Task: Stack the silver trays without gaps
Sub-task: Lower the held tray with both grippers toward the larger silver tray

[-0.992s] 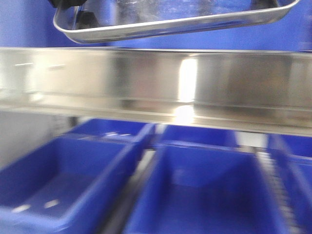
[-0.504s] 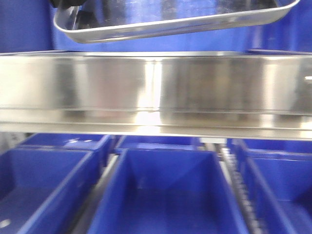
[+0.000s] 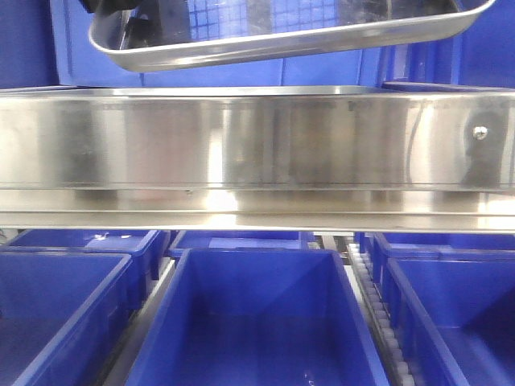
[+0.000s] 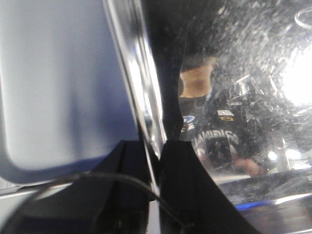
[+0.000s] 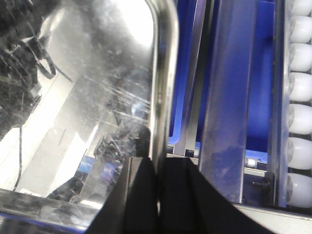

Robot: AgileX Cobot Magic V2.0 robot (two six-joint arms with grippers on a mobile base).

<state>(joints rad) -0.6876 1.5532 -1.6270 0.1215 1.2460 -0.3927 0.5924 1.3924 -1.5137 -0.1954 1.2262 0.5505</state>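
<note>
up high, one silver tray (image 3: 290, 36) hangs in the air above the long brushed shelf rail (image 3: 257, 145), clear of it and tilted so its left end sits lower than its right. the left fingers (image 4: 187, 185) are pinched shut on the tray's left rim, one inside and one outside, and the right fingers (image 5: 139, 195) clamp the right rim the same way. below the rail stand open blue bins (image 3: 257, 322), with a white roller track (image 3: 374, 314) between the middle and right ones.
</note>
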